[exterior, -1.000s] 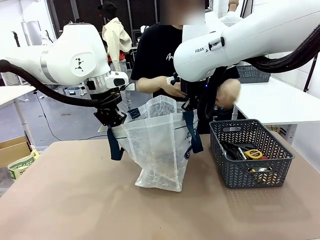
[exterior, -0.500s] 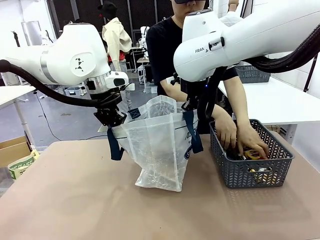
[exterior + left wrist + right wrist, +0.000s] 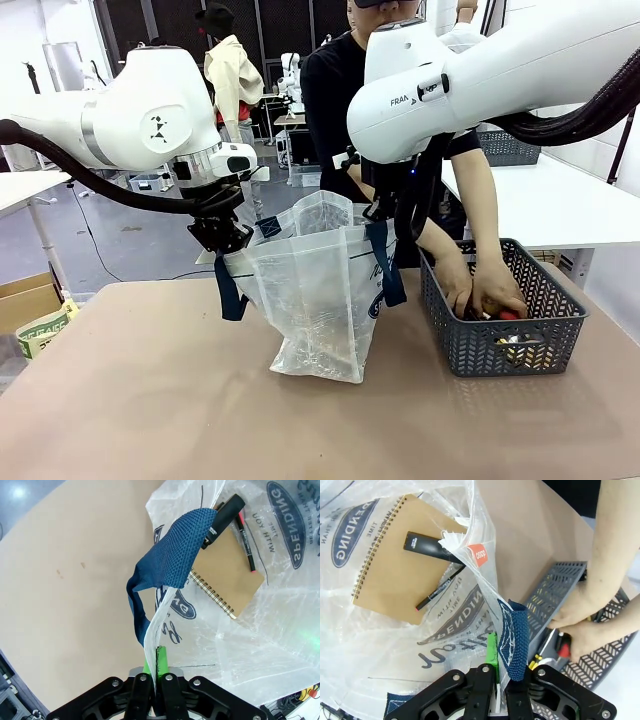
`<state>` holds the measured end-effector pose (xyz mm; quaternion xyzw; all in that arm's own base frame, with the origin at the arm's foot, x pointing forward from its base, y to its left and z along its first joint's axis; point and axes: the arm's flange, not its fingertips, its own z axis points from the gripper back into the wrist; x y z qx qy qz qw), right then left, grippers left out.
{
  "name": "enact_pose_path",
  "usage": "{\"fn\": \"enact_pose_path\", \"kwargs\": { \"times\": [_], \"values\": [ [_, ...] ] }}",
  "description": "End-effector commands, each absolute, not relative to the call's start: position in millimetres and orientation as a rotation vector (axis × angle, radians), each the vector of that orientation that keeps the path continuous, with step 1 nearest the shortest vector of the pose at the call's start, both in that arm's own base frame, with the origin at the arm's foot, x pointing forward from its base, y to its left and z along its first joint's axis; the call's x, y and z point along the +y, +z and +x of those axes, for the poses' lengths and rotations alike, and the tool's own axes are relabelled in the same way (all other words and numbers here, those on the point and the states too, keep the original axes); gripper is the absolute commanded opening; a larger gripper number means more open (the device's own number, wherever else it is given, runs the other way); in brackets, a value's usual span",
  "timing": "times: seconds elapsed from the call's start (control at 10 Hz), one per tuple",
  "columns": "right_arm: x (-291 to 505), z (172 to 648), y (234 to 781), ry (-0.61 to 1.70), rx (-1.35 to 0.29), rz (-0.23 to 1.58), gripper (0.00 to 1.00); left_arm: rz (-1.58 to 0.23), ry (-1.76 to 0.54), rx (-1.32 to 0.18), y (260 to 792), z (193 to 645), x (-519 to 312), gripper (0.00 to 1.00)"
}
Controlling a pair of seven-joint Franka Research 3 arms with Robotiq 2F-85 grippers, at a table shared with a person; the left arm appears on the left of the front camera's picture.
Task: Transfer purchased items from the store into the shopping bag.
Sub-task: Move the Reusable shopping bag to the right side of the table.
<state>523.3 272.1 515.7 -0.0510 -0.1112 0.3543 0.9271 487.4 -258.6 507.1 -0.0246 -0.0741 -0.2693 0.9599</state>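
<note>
From my station this reads as a robotics lab, not a real shop: a brown tabletop (image 3: 150, 400), a white worktable (image 3: 550, 205) at the right, bare grey floor (image 3: 130, 240), dark panels (image 3: 165, 20) upper left, a cardboard box (image 3: 25, 300) lower left.

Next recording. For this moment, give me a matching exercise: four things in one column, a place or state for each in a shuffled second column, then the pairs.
Things
1. spiral notebook
2. person's hands
3. left end effector
4. mesh basket

Places or states
A. reaching into the grey container
B. standing on the table, to the robot's right of the bag
C. lying inside the shopping bag
D. shut on the bag's edge, beside a blue handle

Pairs: 1-C, 2-A, 3-D, 4-B
</note>
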Motion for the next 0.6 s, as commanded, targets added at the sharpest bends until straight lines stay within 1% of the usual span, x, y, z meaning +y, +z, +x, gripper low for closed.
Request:
{"fn": "enact_pose_path", "kwargs": {
  "times": [0.0,0.5],
  "values": [
    [269.7,523.9,513.9,0.724,-0.225,-0.107,0.00,-0.048,-0.541,-0.149,506.7,487.0,-256.9,0.00],
    [269.7,523.9,513.9,0.724,-0.225,-0.107,0.00,-0.048,-0.541,-0.149,506.7,487.0,-256.9,0.00]
  ]
}}
